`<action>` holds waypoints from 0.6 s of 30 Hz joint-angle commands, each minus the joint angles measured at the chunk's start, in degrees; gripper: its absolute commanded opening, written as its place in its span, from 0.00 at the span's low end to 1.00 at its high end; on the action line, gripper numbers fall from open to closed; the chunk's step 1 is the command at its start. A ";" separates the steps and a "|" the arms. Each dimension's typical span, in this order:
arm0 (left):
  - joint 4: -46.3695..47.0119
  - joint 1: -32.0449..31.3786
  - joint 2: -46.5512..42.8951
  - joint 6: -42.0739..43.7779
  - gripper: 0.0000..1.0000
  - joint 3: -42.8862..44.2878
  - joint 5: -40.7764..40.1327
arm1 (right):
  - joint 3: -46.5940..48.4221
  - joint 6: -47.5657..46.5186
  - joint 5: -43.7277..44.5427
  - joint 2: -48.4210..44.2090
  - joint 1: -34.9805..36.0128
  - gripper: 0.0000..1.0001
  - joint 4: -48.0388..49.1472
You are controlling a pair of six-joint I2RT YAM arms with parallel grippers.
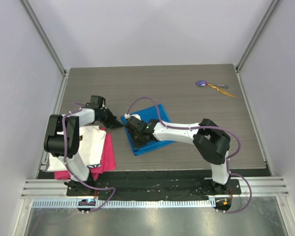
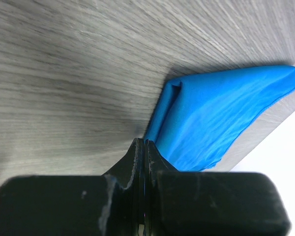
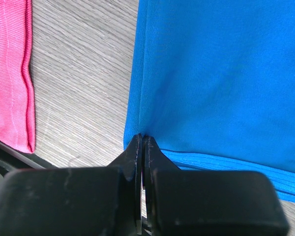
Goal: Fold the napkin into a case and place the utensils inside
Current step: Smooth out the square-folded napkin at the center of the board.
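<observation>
Napkin (image 2: 216, 113) is lying folded just ahead of the left hand (image 2: 144, 142) and the right hand (image 3: 141, 137) — both are pressing their fingers together, tips at its edge. Utensils (image 1: 214, 87) are lying well beyond them.

One napkin (image 1: 148, 129) — two utensils (image 1: 201, 83) — two cloths (image 1: 91, 140).

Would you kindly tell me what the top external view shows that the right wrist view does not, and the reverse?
Only the top view: the purple-headed utensil and orange-yellow utensil at the far right, the white cloth, the left gripper. Only the right wrist view: the layered hem of the blue napkin close up, with the right gripper shut at its edge. Both: napkin, pink cloth, right gripper.
</observation>
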 commanded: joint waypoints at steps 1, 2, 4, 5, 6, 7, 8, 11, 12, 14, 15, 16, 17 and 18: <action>1.55 0.37 1.66 -0.16 0.00 1.15 0.52 | 1.10 0.76 -0.43 -3.43 0.42 0.01 1.05; 1.37 0.37 2.01 -0.34 0.00 1.32 -0.01 | 1.10 1.02 -0.60 -3.43 0.42 0.01 1.23; 1.20 0.37 3.06 -0.69 0.00 1.85 -0.01 | 0.75 1.20 -1.30 -3.51 0.42 0.01 1.67; 1.54 0.37 3.59 -1.47 0.00 1.85 0.33 | 0.57 1.37 -1.48 -3.60 0.51 0.01 1.75; 2.07 0.37 3.86 -1.83 0.00 1.77 0.60 | 0.22 1.55 -1.75 -3.51 0.60 0.01 1.84; 2.25 0.29 3.95 -2.09 0.00 1.77 0.34 | 0.05 1.63 -2.27 -3.51 0.86 0.01 1.84; 2.25 0.29 4.12 -2.27 0.00 1.77 0.25 | -0.22 1.81 -2.45 -3.51 0.86 0.01 1.93; 1.46 0.29 3.69 -2.19 0.00 2.03 -1.07 | -1.53 2.51 -3.06 -3.60 1.12 0.01 2.81; 1.37 0.37 3.60 -2.10 0.00 1.86 -1.68 | -2.32 2.69 -3.07 -3.51 1.13 0.01 3.33; 1.20 0.37 3.42 -2.10 0.00 1.68 -2.03 | -2.68 2.86 -2.98 -3.43 1.13 0.01 3.60; 1.11 0.37 3.42 -1.92 0.00 1.59 -2.04 | -3.03 2.95 -2.98 -3.34 1.21 0.01 4.04; 0.93 0.37 3.42 -1.92 0.00 1.50 -2.30 | -3.20 3.21 -3.07 -3.34 1.13 0.01 4.30; 0.93 0.37 3.33 -1.83 0.00 1.24 -2.47 | -3.73 3.30 -5.16 -3.34 1.21 0.01 4.56; 1.02 0.37 3.07 -1.66 0.00 1.06 -2.56 | -3.91 3.57 -5.18 -3.34 1.13 0.01 5.26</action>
